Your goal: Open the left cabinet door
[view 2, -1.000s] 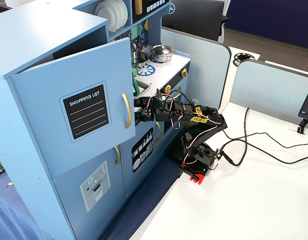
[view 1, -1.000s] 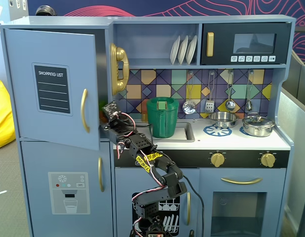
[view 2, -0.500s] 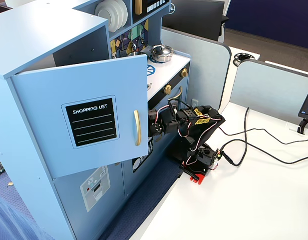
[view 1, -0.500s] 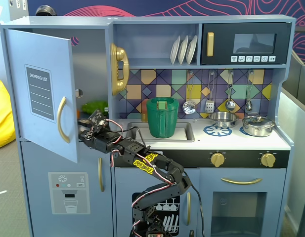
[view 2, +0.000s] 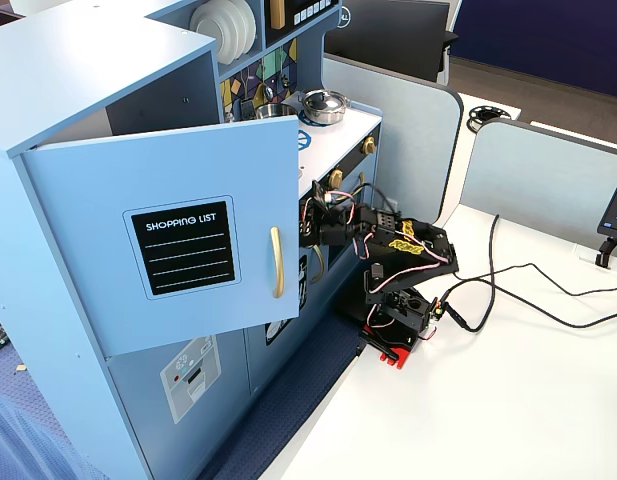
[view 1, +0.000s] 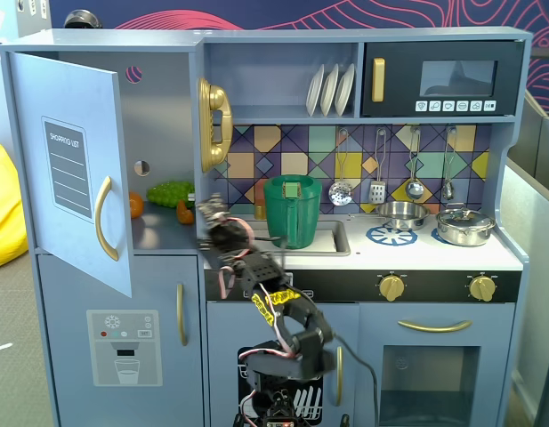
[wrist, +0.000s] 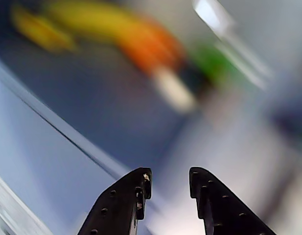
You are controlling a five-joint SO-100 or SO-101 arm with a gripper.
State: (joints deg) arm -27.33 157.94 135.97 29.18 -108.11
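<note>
A: Blue-grey door (view 1: pixel 74 169) swung wide in a fixed view, so your gripper (view 1: pixel 207 213) hangs beside the fridge opening.

B: Wrist view: jaws spread, pinching nothing.

A: The other fixed view: door (view 2: pixel 178 240) ajar, handle (view 2: pixel 277 262) free.

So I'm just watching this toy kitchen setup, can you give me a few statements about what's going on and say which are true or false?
1. The left cabinet door with the shopping list panel stands open. True.
2. The gripper is clamped on the door's gold handle. False: in the wrist view its fingers are apart and hold nothing.
3. Toy food sits on the shelf behind the open door. True.
4. The green pitcher stands on the stove burner. False: it stands in the sink.
5. The microwave door hangs open. False: it is shut.
</note>
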